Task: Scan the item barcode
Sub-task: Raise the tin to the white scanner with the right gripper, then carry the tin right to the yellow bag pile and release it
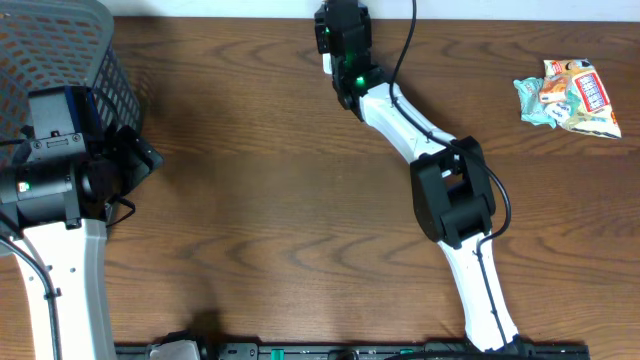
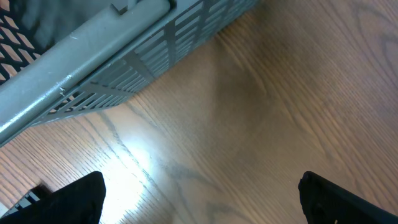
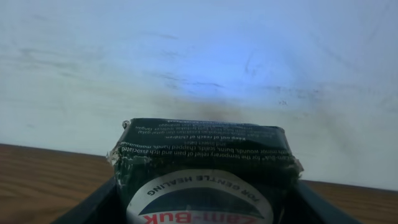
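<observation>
Two arms: both work over a brown wood-grain counter [image 1: 260, 210]. The left arm rises from the near left corner. The right arm rises from the right part of the near edge and reaches to the middle of the far edge.
Left tool [image 2: 199, 202]: its jaws are spread wide with nothing between them. Only the two black fingertips [image 2: 74, 199] show, at the lower corners of the left wrist view, with bare wood between. It hangs by the left edge, just beside the basket.
Right tool [image 3: 205, 208]: it sits at the far edge of the counter, facing a pale wall [image 3: 199, 62]. It is part way open, and its dark fingers [image 3: 87, 208] press close against both sides of the green box, gripping it.
Green box [image 3: 205, 155]: this is the task's item, a small dark green carton with crumpled upper corners. The Right tool holds it at the middle of the far edge. Small white print runs across its upper face. A round label with big red letters shows on the nearer face, cut off by the frame.
Basket [image 1: 60, 50]: grey plastic mesh, standing at the far left corner.
Snack packet [image 1: 568, 97]: a colourful crinkled bag, lying near the far right corner, well apart from both tools.
</observation>
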